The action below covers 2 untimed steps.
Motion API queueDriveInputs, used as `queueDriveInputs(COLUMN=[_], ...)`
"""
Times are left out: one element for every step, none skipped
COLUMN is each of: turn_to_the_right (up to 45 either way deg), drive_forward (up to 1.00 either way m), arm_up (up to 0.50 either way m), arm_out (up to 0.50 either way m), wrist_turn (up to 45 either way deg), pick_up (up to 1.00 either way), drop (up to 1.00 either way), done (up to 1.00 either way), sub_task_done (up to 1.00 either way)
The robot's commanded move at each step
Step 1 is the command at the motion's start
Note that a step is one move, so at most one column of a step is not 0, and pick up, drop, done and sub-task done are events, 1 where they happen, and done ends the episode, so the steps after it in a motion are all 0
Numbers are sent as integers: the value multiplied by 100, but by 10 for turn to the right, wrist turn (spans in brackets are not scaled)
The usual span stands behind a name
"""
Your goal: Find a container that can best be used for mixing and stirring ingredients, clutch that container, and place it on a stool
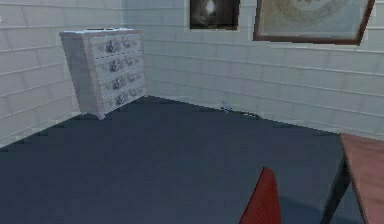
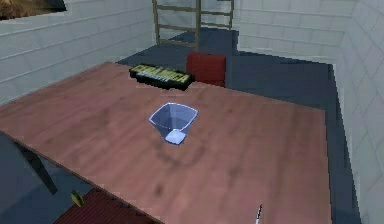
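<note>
white brick walls and a dark blue floor surround a reddish-brown wooden table [image 2: 270, 150]. near its middle stands the bowl [image 2: 174, 122], upright, translucent pale blue, wide at the rim and tapering to a small base, well apart from the other things on the top. at the table's far edge lies a flat dark tray [image 2: 160, 73] with yellow-green bits, a red chair [image 2: 207, 68] just beyond it. the claw's state cannot be told, nor how the bowl lies relative to it.
</note>
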Motion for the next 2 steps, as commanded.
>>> queueDriveInputs(turn_to_the_right=[0,0], drive_forward=[0,0], arm_up=[38,0], arm_out=[0,34], wrist_turn=[0,0], pick_up=[0,0], drop=[0,0], done=[0,0], sub_task_done=[0,0])
